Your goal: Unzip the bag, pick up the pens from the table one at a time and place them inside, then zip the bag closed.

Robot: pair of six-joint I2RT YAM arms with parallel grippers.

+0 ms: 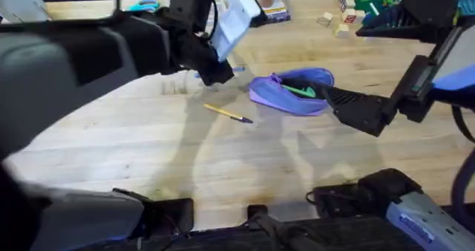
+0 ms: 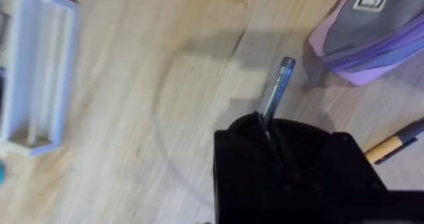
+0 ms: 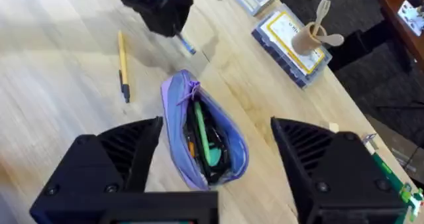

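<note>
— Lavender fabric, unzipped: the bag lies on the pale wooden desk, its mouth gaping, with green and dark items inside that are too blurred to name.

— And the pens?

— A yellow pen with a dark tip rests flat on the desk just beside the bag, apart from it. A blue-grey pen is clamped in the left pincer, near the bag's end; the barrel's lower part is hidden between the black fingers, and from overhead only a blue sliver shows.

— The right arm?

— Its right pincer hangs spread wide over the bag, holding nothing; the bag's near end shows whole between its fingers.

— Anything else unclear?

— A pale plastic box, on the far side of the left pincer from the bag, runs off the frame's edge.
</note>
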